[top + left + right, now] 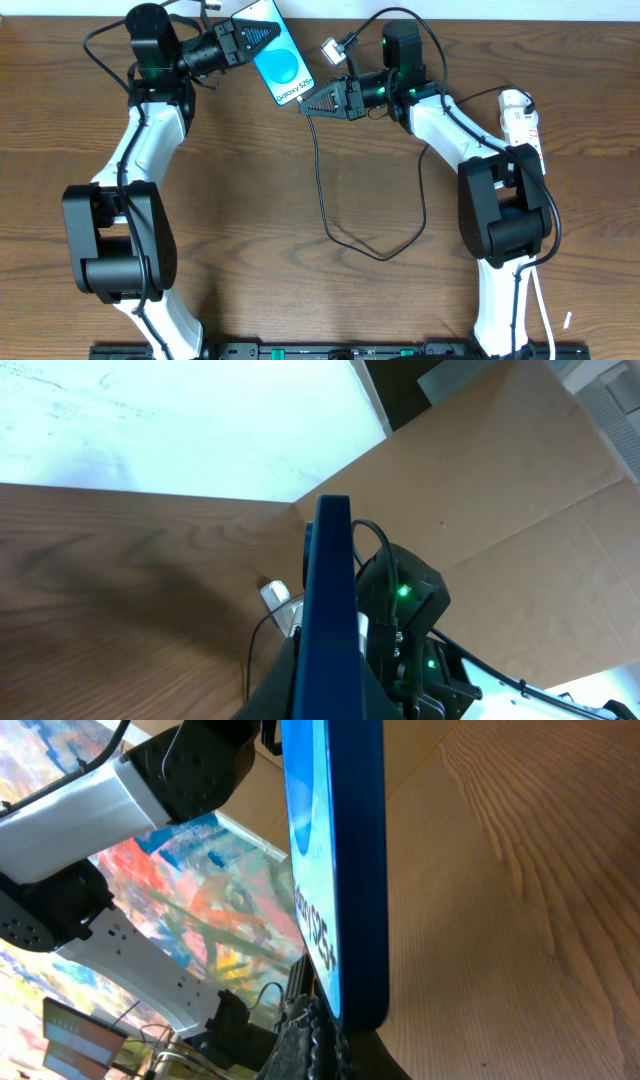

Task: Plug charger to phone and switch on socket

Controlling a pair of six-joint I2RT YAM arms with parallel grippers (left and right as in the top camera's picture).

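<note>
The phone (282,62) sits at the top centre of the overhead frame. It is tilted, with its pale screen, blue drop shape and dark "Galaxy S25+" lettering facing up at me. My left claw (262,40) reaches in from the upper left and is pinched onto the phone's upper part. On the left wrist camera the phone (330,620) shows edge-on as a narrow blue bar rising from the bottom centre. The right arm (405,595), with its green lights, is just behind it.

My right claw (310,105) comes in from the right. Its fingers are pressed together to a point at the phone's lower end, just below the lettering. The charger (322,190) leaves that point, runs down the middle of the worktop (230,200), and loops along the lower centre. It then climbs back up towards the right arm. I read the right claw as clamped on the charger's end, but the plug tip is hidden, so I cannot tell whether it is seated in the phone. On the right wrist camera the phone (345,870) fills the centre, upright and edge-on. Its lit face is turned to the left of the frame, and the white left arm (90,790) is in the upper left.

The socket (520,112) lies at the right edge of the overhead frame, white with a red mark. Its lower end is covered by the right arm, and it is well apart from the phone.
</note>
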